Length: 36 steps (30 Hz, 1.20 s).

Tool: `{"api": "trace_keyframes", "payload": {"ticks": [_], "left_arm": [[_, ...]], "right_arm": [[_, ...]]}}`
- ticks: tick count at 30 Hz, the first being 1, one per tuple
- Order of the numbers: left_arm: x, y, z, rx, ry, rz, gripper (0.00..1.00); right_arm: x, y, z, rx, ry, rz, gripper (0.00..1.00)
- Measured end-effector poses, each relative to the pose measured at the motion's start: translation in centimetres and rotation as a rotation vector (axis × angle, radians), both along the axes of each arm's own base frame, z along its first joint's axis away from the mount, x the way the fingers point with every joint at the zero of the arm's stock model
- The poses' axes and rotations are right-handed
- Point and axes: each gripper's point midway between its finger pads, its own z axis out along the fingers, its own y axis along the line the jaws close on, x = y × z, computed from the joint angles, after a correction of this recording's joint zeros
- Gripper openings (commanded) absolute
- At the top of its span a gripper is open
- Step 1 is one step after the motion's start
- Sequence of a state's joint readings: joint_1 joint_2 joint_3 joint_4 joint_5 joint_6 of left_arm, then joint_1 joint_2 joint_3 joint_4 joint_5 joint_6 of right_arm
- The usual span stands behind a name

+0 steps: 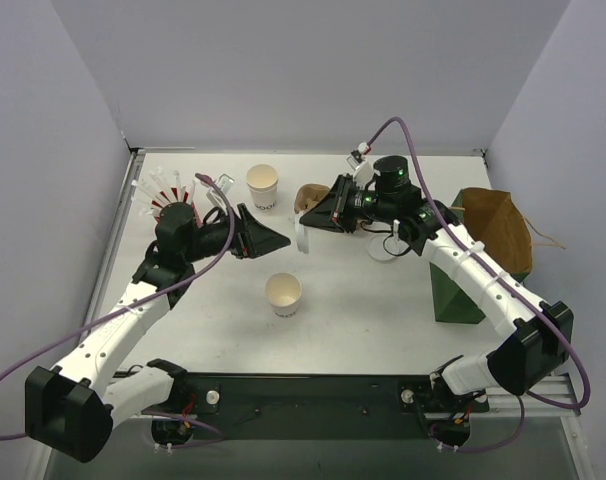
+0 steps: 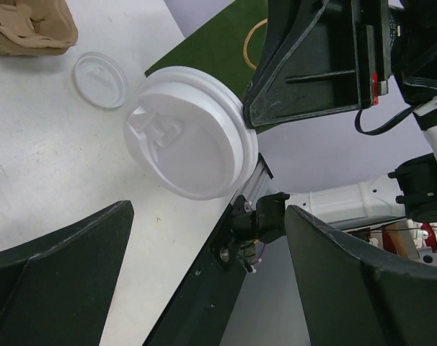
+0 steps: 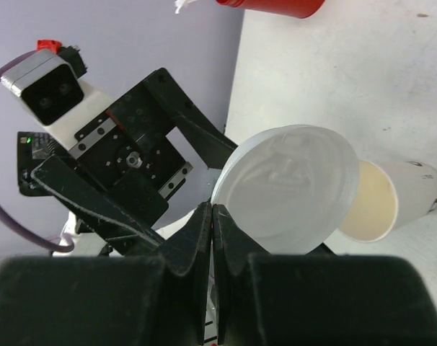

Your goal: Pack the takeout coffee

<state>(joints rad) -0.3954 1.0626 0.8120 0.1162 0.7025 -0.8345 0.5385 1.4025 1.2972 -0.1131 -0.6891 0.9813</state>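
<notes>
1. The right gripper (image 3: 213, 213) has its fingers pressed together on just the rim of the lid (image 3: 287, 189), which hangs in the air tipped on edge. So thin a pinch can let it twist or drop.
2. The left gripper (image 1: 276, 238) stands spread wide, close in front of the lid's top. Any advance can knock the lid loose.
3. Two open cups stand on the table: the near cup (image 1: 283, 293) base-side of both sets of fingertips, the far cup (image 1: 263, 185) beyond the left ones. I cannot tell which is meant. Neither sits in the carrier (image 1: 311, 197).
4. A tilted lid pressed off-centre can tip a cup.
</notes>
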Motion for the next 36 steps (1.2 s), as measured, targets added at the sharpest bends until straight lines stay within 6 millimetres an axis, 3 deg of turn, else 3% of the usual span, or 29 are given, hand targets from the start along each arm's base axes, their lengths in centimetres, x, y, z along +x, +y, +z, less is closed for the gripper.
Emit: {"api": "trace_keyframes", "payload": {"ticks": [9, 18, 28, 36], "left_arm": [[0.4, 1.6, 1.0, -0.053, -0.003, -0.006, 0.98], [0.0, 1.8, 2.4, -0.103, -0.035, -0.045, 0.98], [0.1, 1.6, 2.2, -0.106, -0.029, -0.071, 0.97], [0.4, 1.6, 2.3, -0.102, -0.038, -0.07, 0.97]], "right_arm": [[-0.6, 1.4, 3.0, 0.174, 0.011, 0.051, 0.0], [-1.3, 2.2, 5.3, 0.275, 0.013, 0.095, 0.0], [-2.0, 3.1, 5.9, 0.305, 0.023, 0.126, 0.0], [-2.1, 3.8, 5.3, 0.301, 0.043, 0.138, 0.0]]}}
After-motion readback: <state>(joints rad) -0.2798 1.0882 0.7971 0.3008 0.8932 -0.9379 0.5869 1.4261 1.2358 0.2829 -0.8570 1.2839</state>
